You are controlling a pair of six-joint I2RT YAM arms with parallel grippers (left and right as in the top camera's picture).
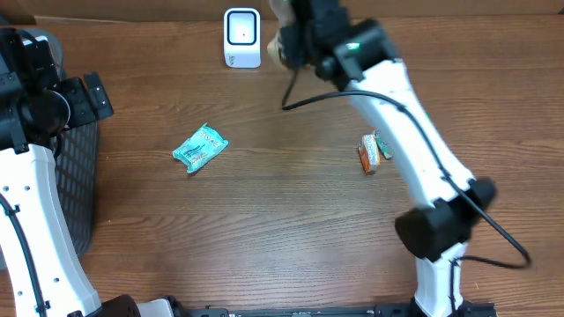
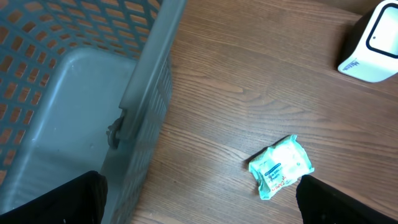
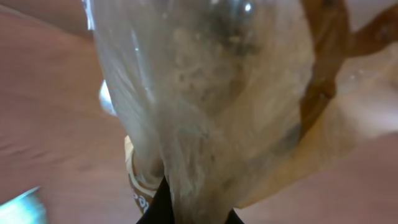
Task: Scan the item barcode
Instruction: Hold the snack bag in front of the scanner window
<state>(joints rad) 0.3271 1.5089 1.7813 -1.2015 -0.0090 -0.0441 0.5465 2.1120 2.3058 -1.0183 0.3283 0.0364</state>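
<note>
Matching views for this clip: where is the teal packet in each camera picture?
Overhead: teal packet left of centre.
Left wrist: lower right, right of the grey basket.
Right wrist: not identifiable; a held clear-wrapped item fills the frame.
Shared landmark: white scanner, top centre overhead, top right corner in left wrist.

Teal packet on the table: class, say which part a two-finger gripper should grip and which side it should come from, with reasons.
Probably grip the teal packet across its narrower width, near the middle, coming straight down from above. It lies flat and slanted on the table, bare wood all round, so turn the wrist to straddle its long sides.
</note>
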